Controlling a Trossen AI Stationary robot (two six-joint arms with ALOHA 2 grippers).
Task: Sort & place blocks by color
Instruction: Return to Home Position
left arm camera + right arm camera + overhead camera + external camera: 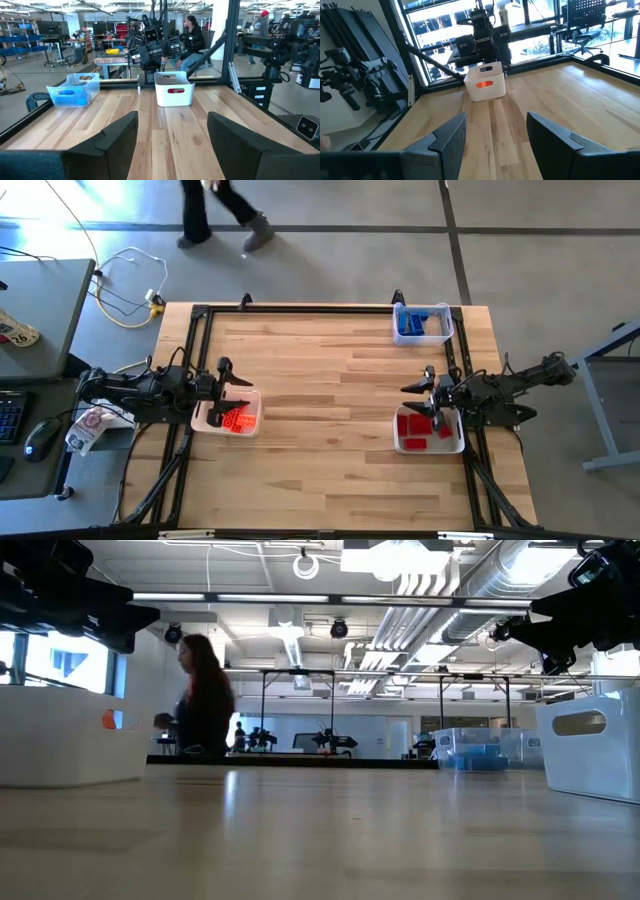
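Note:
Orange blocks point(238, 418) lie in a white tray point(212, 420) at the table's left. Red blocks point(415, 426) lie in a white tray point(455, 442) at the right. Blue blocks point(410, 326) lie in a clear tray point(440, 312) at the far right corner. My left gripper point(234, 378) hangs level over the far side of the orange tray, open and holding nothing point(172, 145). My right gripper point(418, 388) hangs level over the far side of the red tray, open and holding nothing too point(496, 145). Each wrist view looks across the bare wood at the other arm's tray.
A black frame point(300, 308) runs along the table's edges. The wooden middle point(330, 390) between the trays holds nothing. A person point(225, 215) walks on the floor beyond the far edge. A desk with a keyboard and mouse point(25, 430) stands off the left side.

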